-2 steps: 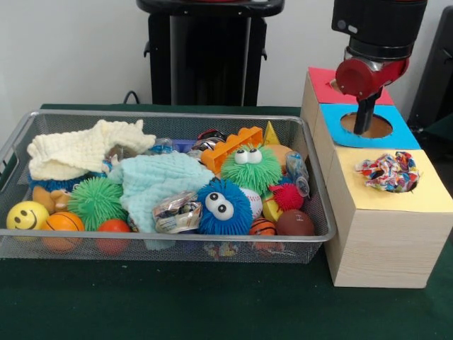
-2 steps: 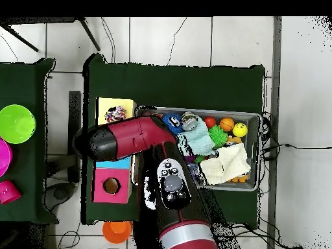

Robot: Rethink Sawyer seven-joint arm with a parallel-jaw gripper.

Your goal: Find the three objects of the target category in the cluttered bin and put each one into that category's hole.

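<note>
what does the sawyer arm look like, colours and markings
The arm has glossy red shells with black joints. A silver band rings its lower segment, and a white panel there carries round black buttons. The end effector is a dark, narrow piece below a red wrist.

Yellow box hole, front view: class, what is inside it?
A multicoloured crumpled bundle fills the hole in the yellow box. Anything beneath it is hidden.

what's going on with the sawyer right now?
The red and black arm's gripper hangs over the round hole in the blue-topped wooden box, tips at or just inside the opening; whether it holds anything can't be told. A multicoloured crumpled bundle sits in the hole of the yellow-topped wooden box next to it. The wire mesh bin beside the boxes is full of balls, fuzzy toys and cloths, untouched at this moment.
</note>
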